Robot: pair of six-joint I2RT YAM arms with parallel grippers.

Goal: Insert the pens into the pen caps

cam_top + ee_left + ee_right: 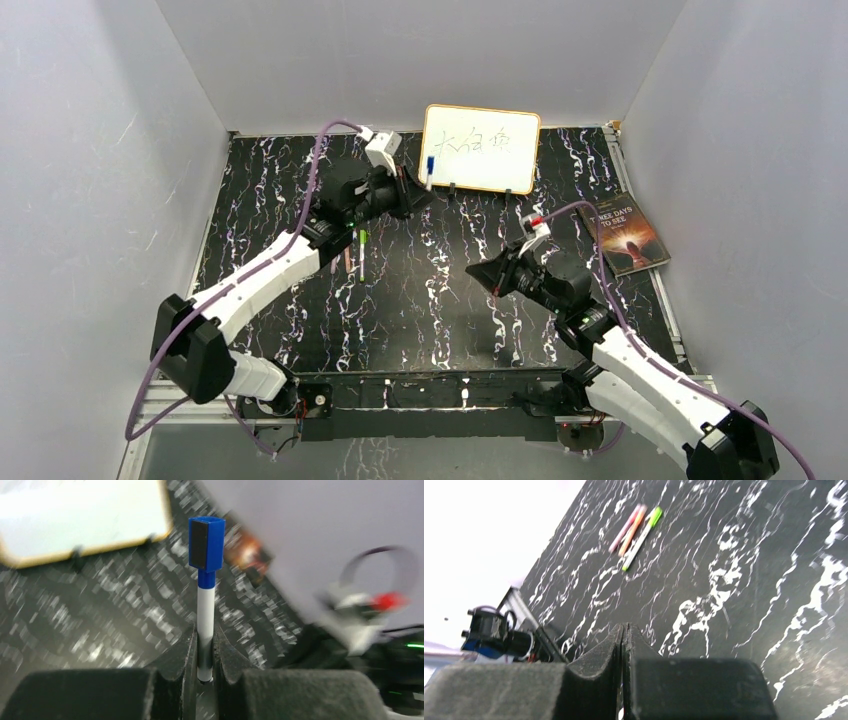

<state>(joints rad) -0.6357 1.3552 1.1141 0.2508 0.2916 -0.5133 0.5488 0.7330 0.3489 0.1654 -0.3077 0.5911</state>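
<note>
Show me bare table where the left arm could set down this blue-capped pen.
Bare table lies in the middle, between the three lying pens and the right gripper, and along the near edge. Crowded: under the whiteboard, where the left gripper holds the blue-capped pen.

I see 1 small whiteboard (480, 147) (wood-framed, dark scribbles on it) standing at the far edge of the black marbled table (430, 310), and 1 book (627, 234) lying flat by its right rim.
</note>
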